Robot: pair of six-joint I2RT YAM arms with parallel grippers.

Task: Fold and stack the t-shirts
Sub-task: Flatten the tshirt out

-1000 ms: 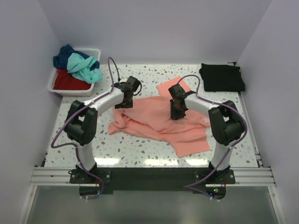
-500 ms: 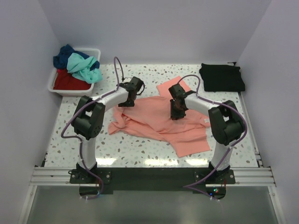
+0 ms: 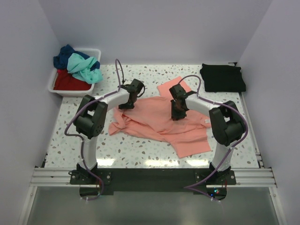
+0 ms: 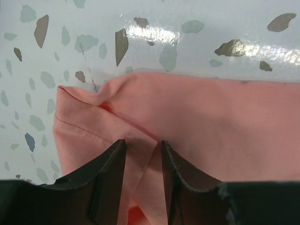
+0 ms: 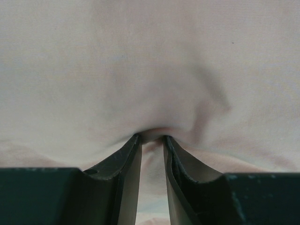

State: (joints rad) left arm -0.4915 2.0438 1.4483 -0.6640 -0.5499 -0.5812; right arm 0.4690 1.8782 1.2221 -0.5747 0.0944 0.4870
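The right pincer (image 5: 151,138) nips a pucker of the salmon-pink t-shirt (image 3: 152,124) between its narrow jaws, probably to anchor the body, while the left pincer (image 4: 142,143), also narrow, straddles a hemmed fold between its tips, seemingly to lift it, though I cannot tell whether it grips.

From my station, the left arm (image 3: 108,98) and right arm (image 3: 202,106) are white tubular links between bulky black joint housings (image 3: 87,123), each trailed by a looping purple cable (image 3: 116,63). They have black bases (image 3: 85,177) and dark, wedge-shaped fingers (image 4: 108,180) tapering to blunt tips.
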